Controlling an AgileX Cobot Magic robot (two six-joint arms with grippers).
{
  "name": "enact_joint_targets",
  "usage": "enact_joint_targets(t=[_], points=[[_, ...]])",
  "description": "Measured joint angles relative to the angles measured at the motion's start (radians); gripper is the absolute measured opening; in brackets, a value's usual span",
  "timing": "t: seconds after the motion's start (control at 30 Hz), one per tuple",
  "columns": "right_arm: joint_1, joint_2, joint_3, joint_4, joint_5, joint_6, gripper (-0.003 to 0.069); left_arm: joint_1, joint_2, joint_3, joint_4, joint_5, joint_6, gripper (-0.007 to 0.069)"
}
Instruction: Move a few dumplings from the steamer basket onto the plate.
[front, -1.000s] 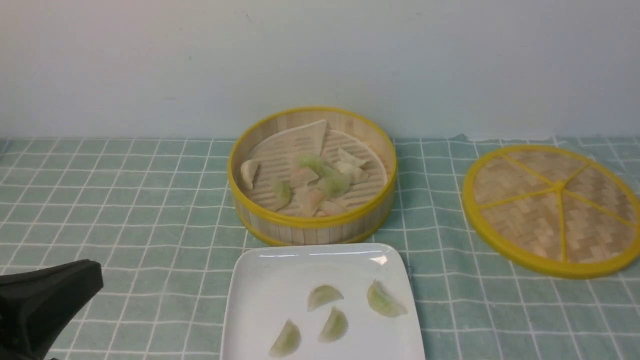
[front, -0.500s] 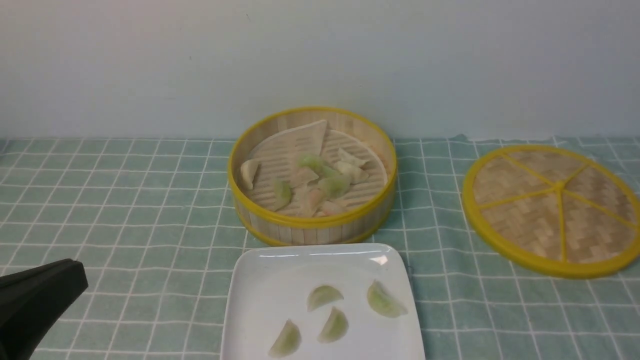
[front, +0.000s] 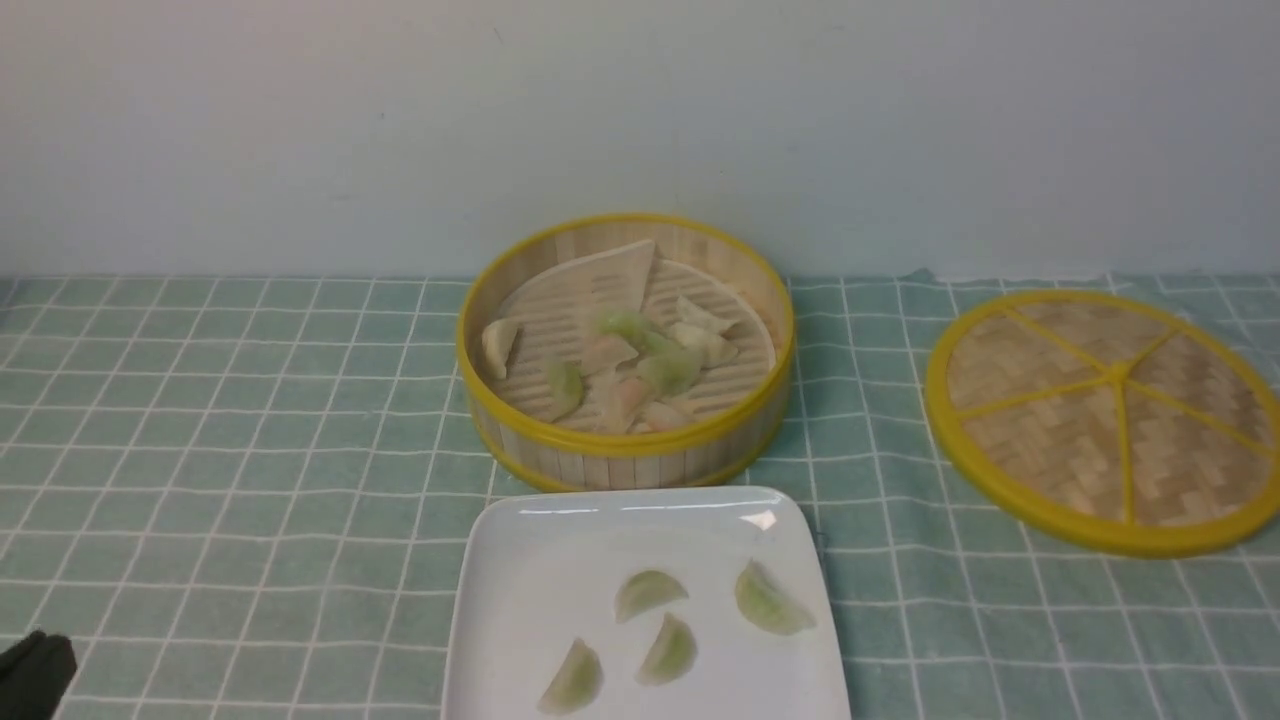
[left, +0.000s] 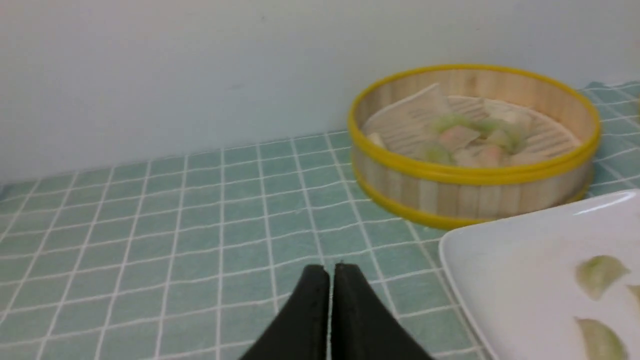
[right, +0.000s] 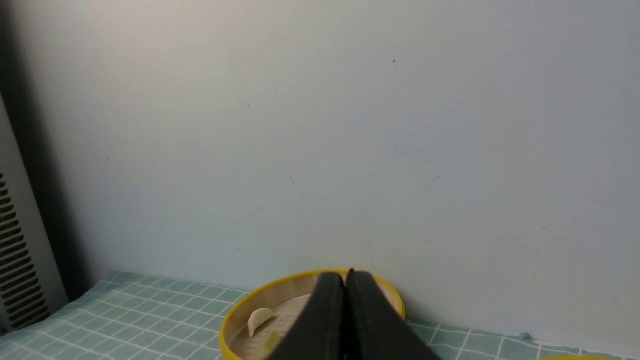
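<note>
The steamer basket (front: 620, 446) stands mid-table with several pale green, whitish and pinkish dumplings (front: 640, 372) on its ridged liner. In front of it lies the white square plate (front: 535, 585), carrying several green dumplings (front: 650, 592). Only the black tip of my left gripper (front: 45, 665) shows, at the near left corner, well left of the plate. In the left wrist view that gripper (left: 330, 270) is shut and empty above the cloth, with the basket (left: 475, 175) and plate (left: 500, 260) ahead. My right gripper (right: 345, 277) is shut and empty, raised, facing the basket (right: 235, 312).
A flat woven lid (front: 1105, 415) with a yellow rim and spokes lies on the right of the table. A green checked cloth (front: 250, 450) covers the table. A pale wall (front: 640, 120) rises just behind the basket.
My left gripper has drawn back toward the near left corner of the front view, leaving only its tip visible. The dumplings, plate and basket have not moved.
</note>
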Motion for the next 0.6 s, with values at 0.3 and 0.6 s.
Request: enact_joint_targets(t=[0.3, 0.6], points=[[0.0, 0.0, 0.0, 0.0, 0.001, 0.0, -0.0015, 0.025, -0.039, 0.137, 0.048, 0.015, 0.0, -0.0006], [0.0, 0.0, 0.0, 0.0, 0.001, 0.0, -0.0015, 0.025, -0.039, 0.137, 0.049, 0.015, 0.0, -0.0006]])
